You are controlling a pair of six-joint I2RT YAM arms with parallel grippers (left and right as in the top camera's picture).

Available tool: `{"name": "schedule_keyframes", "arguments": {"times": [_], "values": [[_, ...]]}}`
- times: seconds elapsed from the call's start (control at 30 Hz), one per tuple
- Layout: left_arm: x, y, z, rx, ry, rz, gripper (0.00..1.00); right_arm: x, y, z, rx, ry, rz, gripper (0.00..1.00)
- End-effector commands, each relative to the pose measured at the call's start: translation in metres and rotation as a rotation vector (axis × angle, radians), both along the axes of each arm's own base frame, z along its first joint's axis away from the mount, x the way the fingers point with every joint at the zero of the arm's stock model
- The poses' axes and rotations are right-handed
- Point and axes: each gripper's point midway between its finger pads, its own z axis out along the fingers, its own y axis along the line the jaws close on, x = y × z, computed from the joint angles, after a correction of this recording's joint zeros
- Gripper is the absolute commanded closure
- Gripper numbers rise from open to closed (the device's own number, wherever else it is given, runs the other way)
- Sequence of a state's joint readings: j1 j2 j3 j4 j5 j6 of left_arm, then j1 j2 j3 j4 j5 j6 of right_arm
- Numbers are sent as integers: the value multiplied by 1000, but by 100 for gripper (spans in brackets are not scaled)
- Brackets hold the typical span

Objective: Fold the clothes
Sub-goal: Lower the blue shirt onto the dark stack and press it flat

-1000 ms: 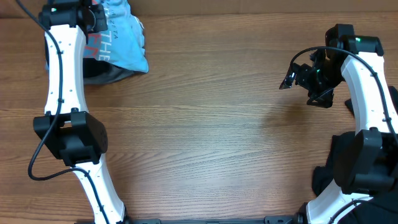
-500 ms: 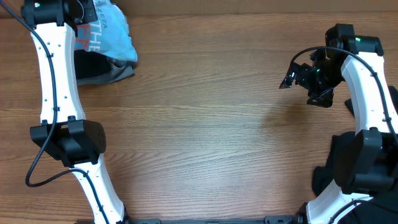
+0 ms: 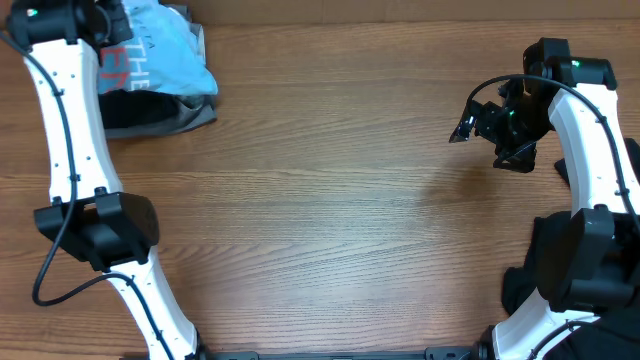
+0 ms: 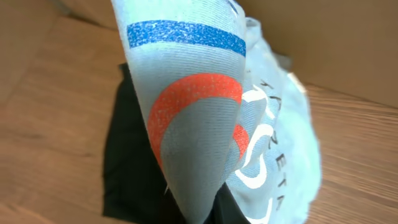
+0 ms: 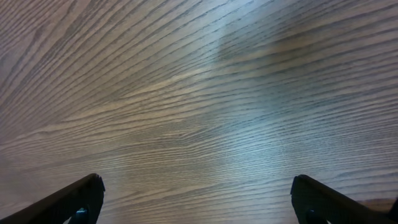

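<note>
My left tool [image 3: 115, 22] is at the far-left corner of the bench [image 3: 340, 210], clamped on the light-blue T-shirt [image 3: 165, 58]. It has swung further left than a second ago, dragging the shirt with it. The shirt hangs bunched over the dark garments [image 3: 150, 112] and more of that grey-black pile now shows. In the left wrist view its own fingers are hidden behind the draped cloth. My right tool [image 3: 463, 130] has not moved; its fingers are spread wide and hold nothing.
</note>
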State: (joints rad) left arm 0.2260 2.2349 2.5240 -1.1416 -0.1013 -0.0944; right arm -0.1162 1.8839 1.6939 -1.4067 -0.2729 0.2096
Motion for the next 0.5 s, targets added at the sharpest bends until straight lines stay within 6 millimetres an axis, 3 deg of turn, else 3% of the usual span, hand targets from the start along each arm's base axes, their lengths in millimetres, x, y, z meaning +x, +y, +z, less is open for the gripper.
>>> {"name": "schedule_keyframes", "arguments": {"times": [0.0,0.2,0.47], "values": [[1,25,-20,11,40,22,94,-1,1,1,-3,-1,1,0],[-4,65,-58,-10,105,90,93,-6,1,0,-2,20,2,0],[-14,114,-70,-13,98,175,90,-7,0,0,-7,25,1,0]]}}
